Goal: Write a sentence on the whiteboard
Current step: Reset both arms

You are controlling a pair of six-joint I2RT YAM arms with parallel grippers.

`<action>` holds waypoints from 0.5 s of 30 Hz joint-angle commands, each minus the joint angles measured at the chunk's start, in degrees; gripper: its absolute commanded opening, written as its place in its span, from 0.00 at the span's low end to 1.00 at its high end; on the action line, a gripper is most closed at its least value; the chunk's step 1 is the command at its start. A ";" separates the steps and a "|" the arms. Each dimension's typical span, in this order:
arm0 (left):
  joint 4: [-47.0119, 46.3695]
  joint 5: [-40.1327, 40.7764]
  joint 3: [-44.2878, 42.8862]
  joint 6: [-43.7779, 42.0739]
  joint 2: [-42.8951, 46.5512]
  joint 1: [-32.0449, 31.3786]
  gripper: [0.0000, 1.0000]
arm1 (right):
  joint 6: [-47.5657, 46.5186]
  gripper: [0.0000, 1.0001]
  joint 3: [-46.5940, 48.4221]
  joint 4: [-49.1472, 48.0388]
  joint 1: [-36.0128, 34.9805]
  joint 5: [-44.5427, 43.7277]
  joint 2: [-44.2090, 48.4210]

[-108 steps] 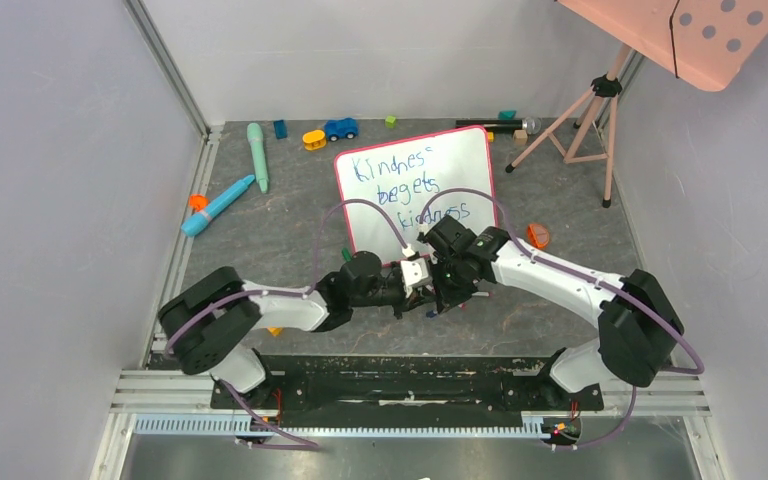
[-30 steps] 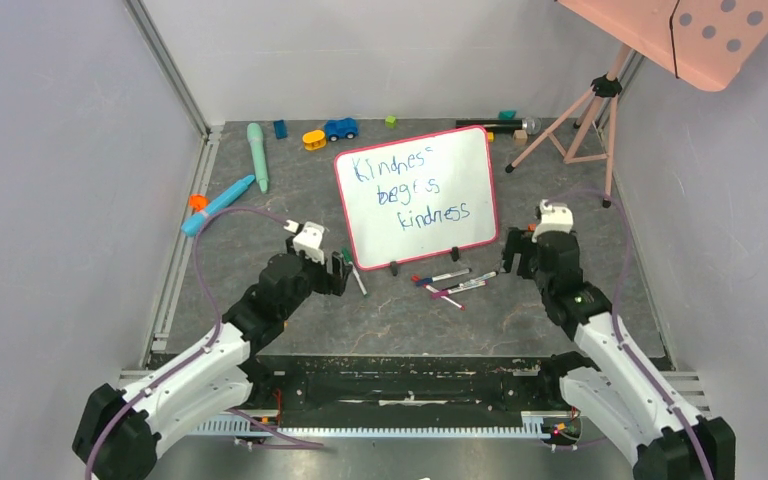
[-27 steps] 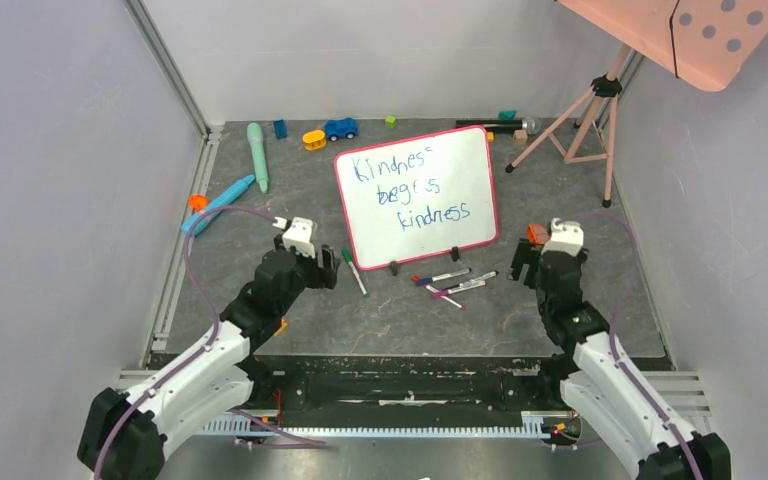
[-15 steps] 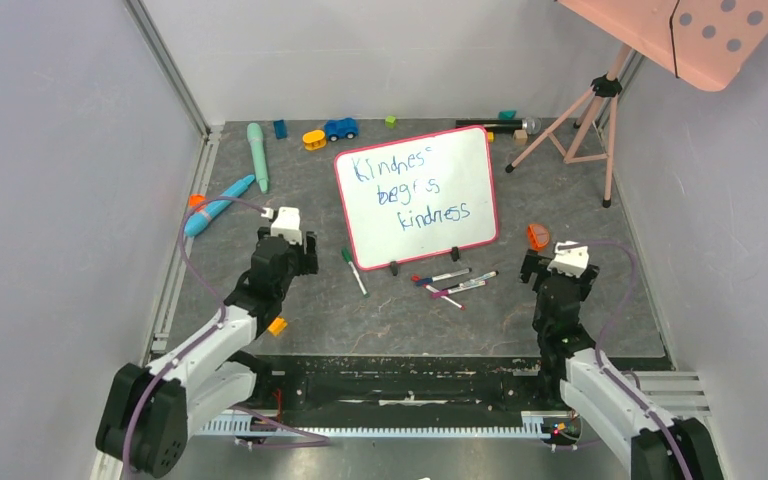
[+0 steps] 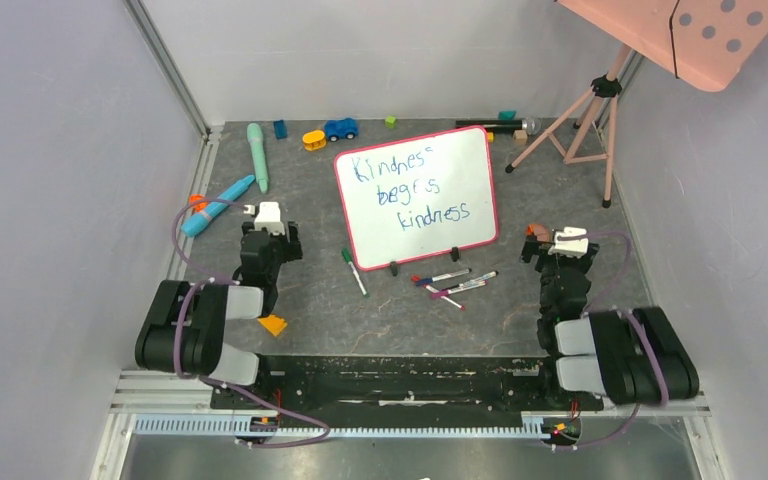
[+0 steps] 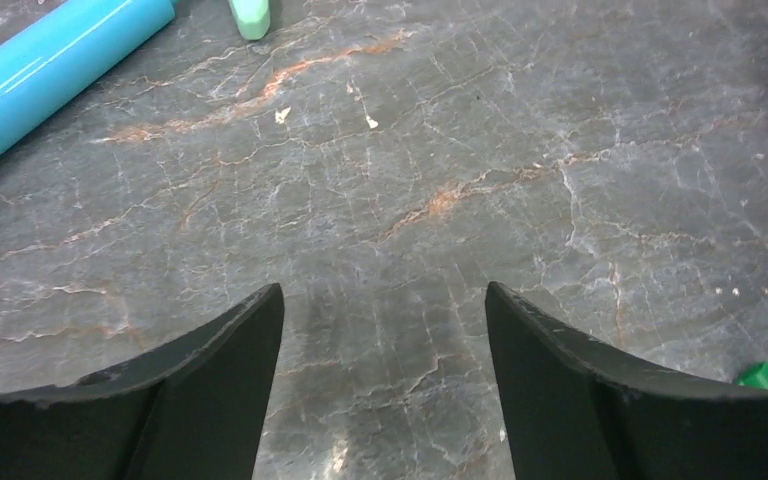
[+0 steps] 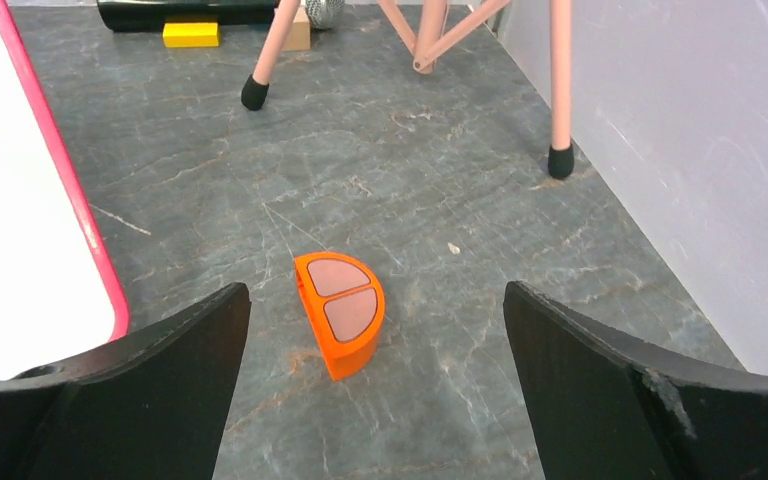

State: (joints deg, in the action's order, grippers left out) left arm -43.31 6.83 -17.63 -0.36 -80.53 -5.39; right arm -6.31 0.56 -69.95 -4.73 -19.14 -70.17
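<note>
Drawn back and folded tight over the bases since a second ago, near left and near right. Left end effector released, empty, over bare surface. Right end effector released, empty, just short of orange half-round block. Farther on, mid-surface: whiteboard propped, with sentence in blue.

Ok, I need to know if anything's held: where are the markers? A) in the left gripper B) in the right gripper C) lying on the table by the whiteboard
C: the markers lie on the table by the whiteboard; the left gripper and right gripper are open and empty.
</note>
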 commanded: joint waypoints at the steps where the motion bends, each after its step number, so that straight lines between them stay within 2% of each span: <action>1: -15.87 1.53 1.80 -0.39 -3.76 0.53 0.81 | -1.48 0.98 -9.95 -21.44 2.04 7.48 -9.77; 2: -13.19 1.15 0.76 -0.25 -3.47 0.76 0.84 | -1.61 0.98 -7.27 -13.90 2.02 7.94 -7.95; 3: -15.52 1.17 1.35 -0.21 -4.13 0.90 0.99 | -1.73 0.98 -5.72 -9.45 1.97 7.79 -7.60; 5: -14.93 1.35 1.46 -0.23 -3.50 0.90 1.00 | -1.96 0.98 -6.53 -13.66 1.92 7.95 -9.03; 15: -15.77 1.39 1.62 -0.25 -3.81 0.90 1.00 | -2.04 0.98 -6.29 -12.58 1.98 8.24 -8.53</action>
State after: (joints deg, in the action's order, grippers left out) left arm -54.85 7.31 -16.36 -0.21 -84.60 -4.84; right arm -7.44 0.51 -78.83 -2.98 -11.75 -78.76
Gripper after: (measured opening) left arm 0.993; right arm 0.979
